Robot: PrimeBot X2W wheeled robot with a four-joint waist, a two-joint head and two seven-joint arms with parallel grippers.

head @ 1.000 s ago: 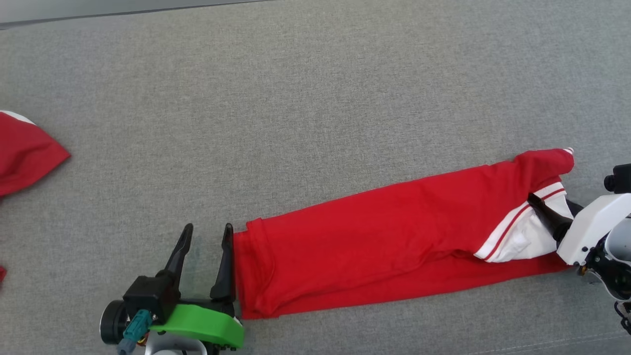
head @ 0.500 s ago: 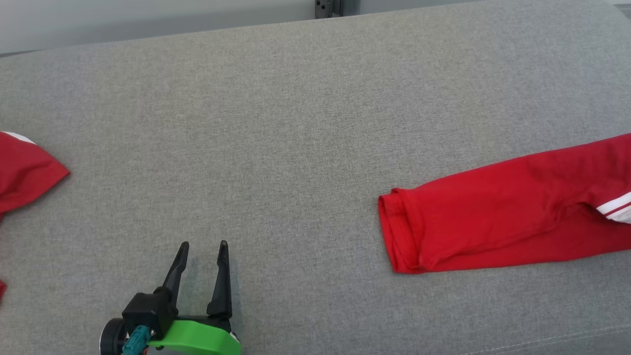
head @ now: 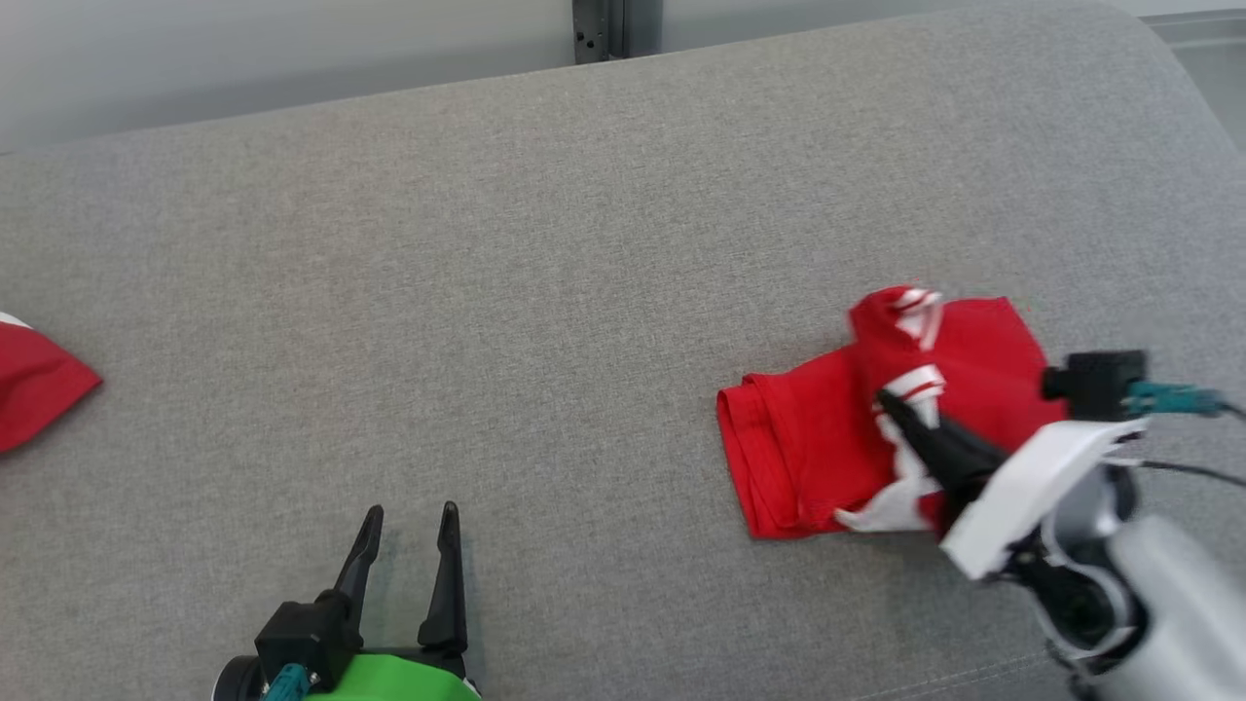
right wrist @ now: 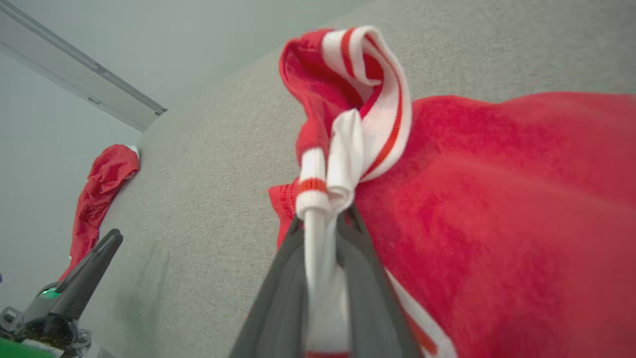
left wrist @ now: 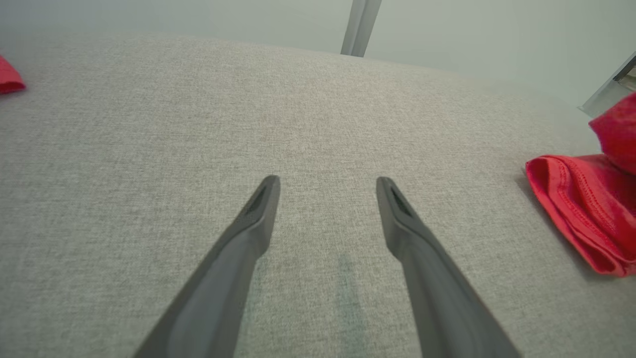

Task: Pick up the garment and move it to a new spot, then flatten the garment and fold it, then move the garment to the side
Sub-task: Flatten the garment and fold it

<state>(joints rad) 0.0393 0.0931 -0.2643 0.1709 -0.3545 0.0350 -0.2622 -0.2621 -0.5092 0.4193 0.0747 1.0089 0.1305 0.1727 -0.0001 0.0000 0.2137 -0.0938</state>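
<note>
The garment (head: 818, 448) is red with white, red-striped trim and lies bunched on the grey cushion at the right of the head view. My right gripper (head: 891, 404) is shut on its white striped band (right wrist: 318, 219), lifting that end over the red body (right wrist: 497, 209). The hemmed end (left wrist: 576, 209) rests flat on the fabric. My left gripper (head: 409, 516) stands open at the lower left, well apart from the garment, nothing between its fingers (left wrist: 258, 209).
A second red cloth (head: 34, 385) lies at the left edge of the grey cushion (head: 506, 292); it also appears in the right wrist view (right wrist: 99, 194). A dark post (head: 599, 29) stands behind the cushion's far edge.
My right gripper has closed on the white striped band and carried it leftward over the red body, doubling the long garment into a short bunch. The head camera has shifted; the left gripper stays open.
</note>
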